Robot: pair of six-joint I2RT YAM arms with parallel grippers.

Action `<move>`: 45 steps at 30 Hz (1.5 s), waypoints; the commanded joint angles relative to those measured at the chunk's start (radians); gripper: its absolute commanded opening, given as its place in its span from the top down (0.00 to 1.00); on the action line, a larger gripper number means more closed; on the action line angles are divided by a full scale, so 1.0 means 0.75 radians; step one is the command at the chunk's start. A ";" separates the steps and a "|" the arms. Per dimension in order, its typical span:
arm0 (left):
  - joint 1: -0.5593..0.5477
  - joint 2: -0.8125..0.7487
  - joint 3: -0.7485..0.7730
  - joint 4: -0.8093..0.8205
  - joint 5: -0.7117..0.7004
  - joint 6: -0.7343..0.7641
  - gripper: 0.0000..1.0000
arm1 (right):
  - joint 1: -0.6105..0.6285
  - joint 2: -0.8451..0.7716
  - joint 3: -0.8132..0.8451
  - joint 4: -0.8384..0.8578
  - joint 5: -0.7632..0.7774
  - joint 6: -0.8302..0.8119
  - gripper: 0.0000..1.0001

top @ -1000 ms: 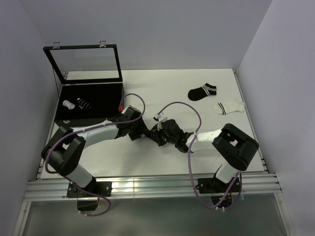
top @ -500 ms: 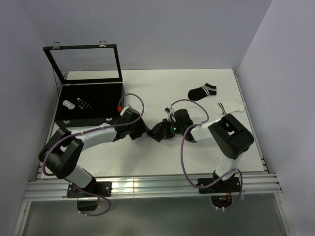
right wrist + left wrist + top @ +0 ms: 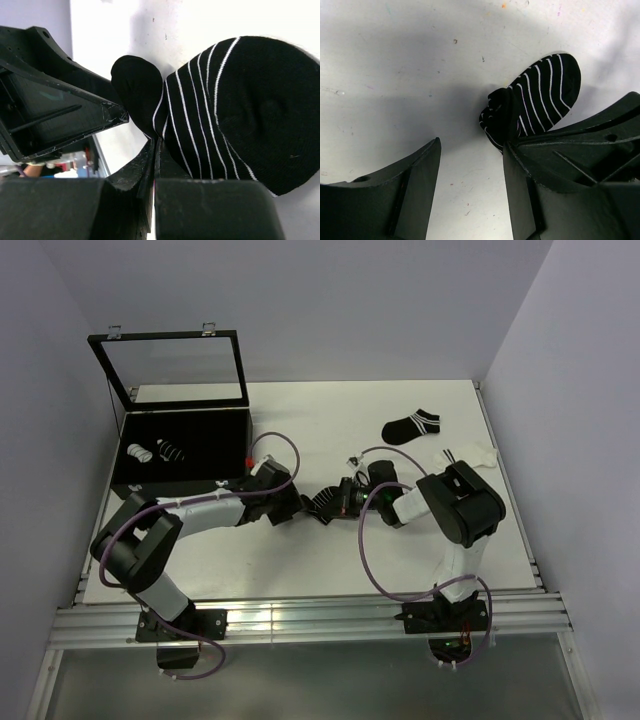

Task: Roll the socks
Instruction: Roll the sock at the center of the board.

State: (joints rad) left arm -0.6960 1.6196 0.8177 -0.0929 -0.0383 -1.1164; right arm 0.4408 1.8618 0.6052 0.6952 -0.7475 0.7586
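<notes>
**Much of the striped sock is out of sight**

In the left wrist view, the lower end of the striped sock (image 3: 540, 95) disappears behind the right-hand finger of the left gripper (image 3: 472, 150). Both fingers run off the bottom edge. In the right wrist view the sock reaches the frame's right edge and is cut there. The right gripper (image 3: 154, 150) is a blurred dark mass at the bottom, and whether its closed tips pinch fabric cannot be told. From above, the bundles (image 3: 140, 453) in the box (image 3: 170, 485) at upper left are too small to make out.
</notes>
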 commanded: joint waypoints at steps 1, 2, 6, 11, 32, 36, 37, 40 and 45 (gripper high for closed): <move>-0.011 0.005 0.049 0.056 0.014 0.032 0.42 | -0.042 0.054 -0.034 0.079 -0.020 0.066 1.00; -0.013 -0.002 0.049 0.060 0.008 0.030 0.42 | -0.048 0.064 -0.038 0.087 -0.026 0.083 1.00; -0.011 -0.006 0.053 0.081 -0.010 0.034 0.40 | -0.072 0.074 -0.048 0.094 -0.020 0.099 1.00; -0.013 0.027 0.073 0.109 0.000 0.047 0.39 | -0.095 0.109 -0.071 0.134 -0.026 0.160 1.00; -0.031 0.260 0.186 0.091 -0.043 0.114 0.63 | -0.125 0.121 -0.062 0.014 0.021 0.087 0.99; -0.043 0.331 0.223 0.008 -0.041 0.130 0.71 | -0.121 0.050 -0.060 -0.072 0.066 0.013 0.92; -0.046 0.340 0.239 -0.015 -0.045 0.137 0.75 | -0.117 0.007 -0.052 -0.096 0.096 -0.029 0.90; -0.058 0.348 0.241 -0.060 -0.055 0.139 0.82 | -0.087 -0.071 -0.048 -0.190 0.152 -0.109 0.79; -0.066 0.358 0.311 -0.185 -0.076 0.198 0.83 | 0.028 -0.347 -0.003 -0.464 0.434 -0.277 0.61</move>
State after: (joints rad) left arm -0.7303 1.8427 1.0286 -0.0624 -0.0547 -1.0321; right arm 0.4145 1.7096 0.5724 0.5434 -0.6041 0.6899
